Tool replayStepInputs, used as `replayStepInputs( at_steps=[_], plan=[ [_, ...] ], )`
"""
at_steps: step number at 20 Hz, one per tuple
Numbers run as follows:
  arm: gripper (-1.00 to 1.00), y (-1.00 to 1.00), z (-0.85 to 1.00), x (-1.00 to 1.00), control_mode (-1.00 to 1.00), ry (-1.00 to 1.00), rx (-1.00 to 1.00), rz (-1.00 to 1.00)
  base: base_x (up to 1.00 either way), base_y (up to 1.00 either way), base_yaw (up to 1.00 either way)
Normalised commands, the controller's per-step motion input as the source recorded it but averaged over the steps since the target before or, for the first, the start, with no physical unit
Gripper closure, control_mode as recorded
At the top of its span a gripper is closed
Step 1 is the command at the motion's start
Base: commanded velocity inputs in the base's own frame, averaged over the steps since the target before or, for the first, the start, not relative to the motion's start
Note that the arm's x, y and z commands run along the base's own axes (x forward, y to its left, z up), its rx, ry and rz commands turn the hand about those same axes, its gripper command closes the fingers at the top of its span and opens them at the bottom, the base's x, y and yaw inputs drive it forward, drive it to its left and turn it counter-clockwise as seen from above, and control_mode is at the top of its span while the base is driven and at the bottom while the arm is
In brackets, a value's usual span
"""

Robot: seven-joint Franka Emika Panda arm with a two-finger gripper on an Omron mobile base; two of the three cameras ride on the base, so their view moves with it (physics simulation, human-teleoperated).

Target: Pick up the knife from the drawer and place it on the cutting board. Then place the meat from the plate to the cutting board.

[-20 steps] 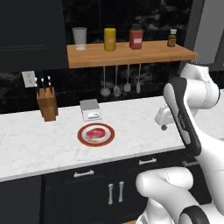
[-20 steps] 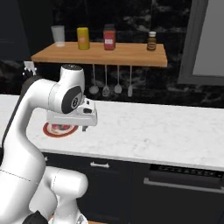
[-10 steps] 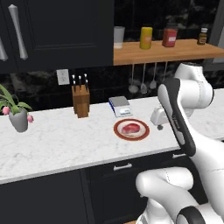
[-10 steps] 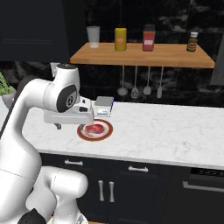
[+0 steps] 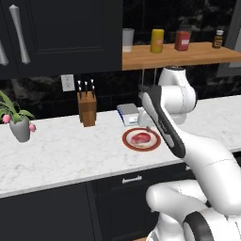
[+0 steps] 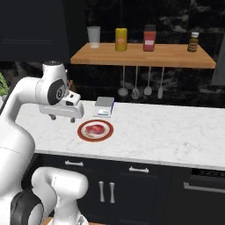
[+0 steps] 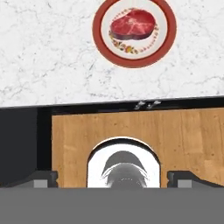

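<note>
The gripper (image 6: pixel 62 117) hung over the counter's (image 6: pixel 176 132) front edge, jaws spread wide, holding nothing. The meat (image 7: pixel 133 24) lay on the plate (image 7: pixel 101 43), just beside the gripper.

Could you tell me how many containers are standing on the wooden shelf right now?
4 on the wooden shelf, left to right: a white cup, a yellow jar, a red jar, and a small dark bottle.

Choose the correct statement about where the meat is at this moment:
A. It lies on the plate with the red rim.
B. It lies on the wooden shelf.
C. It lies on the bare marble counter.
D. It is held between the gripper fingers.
A: the meat rests on the white centre of the plate, which sits on the counter.
</note>
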Motion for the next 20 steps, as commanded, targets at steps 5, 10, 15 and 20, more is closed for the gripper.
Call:
replayStepInputs(
  at_steps=[5, 10, 15, 20],
  plan=[
    [-1.0, 0.22, -0.27, 0.54, -1.0, 0.0, 0.0, -0.39, 0.0, 0.0, 0.0],
    [-1.0, 0.11, -0.42, 0.22, -1.0, 0.0, 0.01, -0.48, 0.0, 0.0, 0.0],
    [-1.0, 0.0, -0.42, 0.06, -1.0, 0.0, 0.05, -0.44, 0.0, 0.0, 0.0],
    [-1.0, -0.24, -0.33, 0.16, -1.0, 0.0, 0.14, -0.24, 0.0, 0.0, 0.0]
  ],
)
